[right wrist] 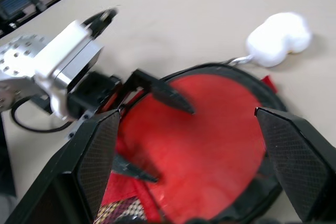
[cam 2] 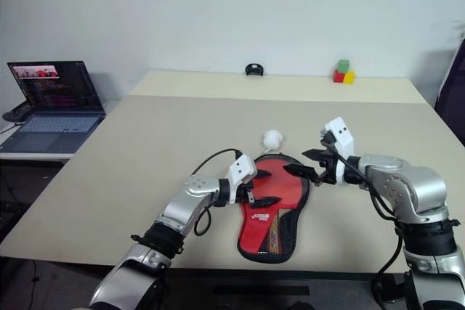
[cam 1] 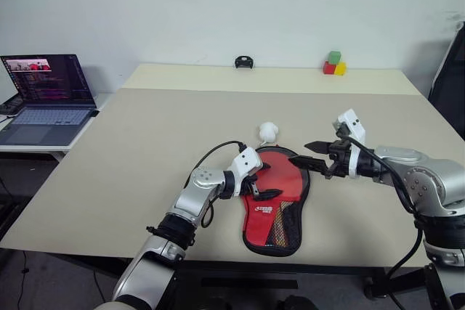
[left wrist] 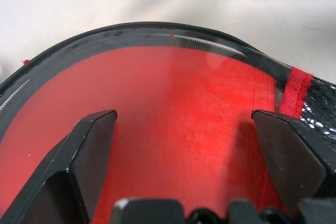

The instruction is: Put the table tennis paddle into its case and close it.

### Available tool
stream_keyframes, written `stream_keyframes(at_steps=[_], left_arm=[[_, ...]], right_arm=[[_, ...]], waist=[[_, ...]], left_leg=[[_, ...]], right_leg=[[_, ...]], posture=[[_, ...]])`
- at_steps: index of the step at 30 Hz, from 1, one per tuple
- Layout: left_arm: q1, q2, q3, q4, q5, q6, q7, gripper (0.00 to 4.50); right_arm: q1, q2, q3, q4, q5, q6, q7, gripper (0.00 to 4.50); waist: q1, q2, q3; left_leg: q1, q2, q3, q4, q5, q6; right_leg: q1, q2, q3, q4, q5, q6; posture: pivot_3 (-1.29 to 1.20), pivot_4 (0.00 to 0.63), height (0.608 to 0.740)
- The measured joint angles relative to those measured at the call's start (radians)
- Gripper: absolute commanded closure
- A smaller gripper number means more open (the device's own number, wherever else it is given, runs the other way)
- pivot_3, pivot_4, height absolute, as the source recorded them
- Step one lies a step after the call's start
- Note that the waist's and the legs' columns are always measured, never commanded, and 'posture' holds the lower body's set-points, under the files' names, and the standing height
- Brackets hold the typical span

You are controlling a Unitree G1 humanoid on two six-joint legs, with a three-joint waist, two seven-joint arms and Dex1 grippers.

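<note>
The case (cam 1: 280, 205) lies flat on the beige table (cam 1: 145, 150), its round red part away from me and its black mesh pocket (cam 1: 285, 229) toward the front edge. A black zipper edge (left wrist: 157, 31) runs around the red fabric. The table tennis paddle is hidden. My left gripper (cam 1: 270, 181) reaches in from the left and hovers open just above the round part, with nothing between its fingers (left wrist: 86, 150). At the case's upper right edge my right gripper (cam 1: 301, 152) stands open and empty, a little above the zipper. A white fluffy pendant (right wrist: 278, 38) hangs from the zipper at the far end.
An open laptop (cam 1: 47, 99) stands on a side table at the left. Coloured blocks (cam 1: 334, 64) and a small black object (cam 1: 243, 62) sit at the table's back edge. A dark object (cam 1: 452, 78) stands at the right border. The case lies close to the table's front edge.
</note>
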Motion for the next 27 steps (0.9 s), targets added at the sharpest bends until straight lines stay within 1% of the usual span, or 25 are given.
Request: stream_keyframes(at_steps=[3, 6, 11, 14, 19, 21, 24, 27], left_arm=[[0.001, 0.000, 0.000, 0.012, 0.000, -0.014, 0.000, 0.03], [0.001, 0.000, 0.003, 0.028, -0.001, -0.026, 0.000, 0.03], [0.001, -0.002, 0.002, 0.035, -0.001, -0.036, 0.002, 0.03], [0.005, -0.003, 0.001, 0.033, -0.001, -0.040, 0.003, 0.03], [0.022, 0.006, 0.003, 0.006, -0.002, -0.035, 0.012, 0.03], [0.026, 0.010, 0.003, -0.006, -0.002, -0.025, 0.013, 0.03], [0.041, 0.015, 0.003, -0.031, -0.002, -0.016, 0.015, 0.03], [0.049, 0.019, 0.003, -0.048, -0.002, -0.005, 0.018, 0.03]], right_arm=[[-0.039, 0.023, 0.004, 0.041, -0.010, -0.012, -0.005, 0.00], [-0.117, 0.074, 0.029, 0.143, -0.066, -0.054, -0.038, 0.00], [-0.282, 0.193, 0.079, 0.431, -0.197, -0.185, -0.091, 0.00], [-0.380, 0.266, 0.094, 0.656, -0.274, -0.295, -0.117, 0.00], [-0.538, 0.387, 0.069, 1.068, -0.359, -0.499, -0.196, 0.00], [-0.590, 0.424, 0.055, 1.201, -0.381, -0.577, -0.233, 0.00], [-0.636, 0.466, 0.019, 1.350, -0.400, -0.678, -0.291, 0.00], [-0.653, 0.494, -0.010, 1.428, -0.411, -0.731, -0.330, 0.00]], waist=[[-0.002, 0.000, 0.000], [-0.005, 0.000, 0.000], [-0.006, 0.001, 0.000], [-0.009, 0.001, 0.000], [-0.018, 0.001, 0.000], [-0.021, 0.001, 0.000], [-0.024, 0.001, 0.000], [-0.026, 0.001, 0.000]], left_leg=[[0.002, 0.000, 0.001, 0.000, 0.000, 0.000], [0.004, 0.000, 0.002, 0.000, 0.000, 0.000], [0.007, 0.000, 0.003, 0.000, 0.000, 0.000], [0.007, 0.000, 0.004, 0.000, 0.000, 0.000], [0.008, 0.000, 0.005, 0.000, 0.000, 0.000], [0.008, 0.000, 0.005, -0.001, 0.000, 0.000], [0.008, 0.000, 0.005, -0.001, 0.000, 0.000], [0.008, 0.000, 0.007, -0.001, 0.000, 0.000]], right_leg=[[0.001, 0.000, 0.000, 0.001, 0.000, 0.000], [0.002, 0.000, 0.002, 0.003, 0.000, 0.000], [0.004, 0.001, 0.003, 0.004, 0.000, 0.000], [0.004, 0.001, 0.004, 0.004, 0.000, 0.000], [0.004, 0.001, 0.005, 0.004, 0.000, 0.000], [0.003, 0.001, 0.006, 0.004, 0.000, 0.000], [0.003, 0.001, 0.010, 0.004, 0.000, 0.000], [0.002, 0.001, 0.013, 0.005, 0.000, 0.000]], posture=[[0.00, 0.150, 0.740], [0.00, 0.150, 0.740], [0.00, 0.150, 0.740], [0.00, 0.150, 0.740], [0.00, 0.150, 0.740], [0.00, 0.150, 0.740], [0.00, 0.150, 0.740], [0.00, 0.150, 0.740]])
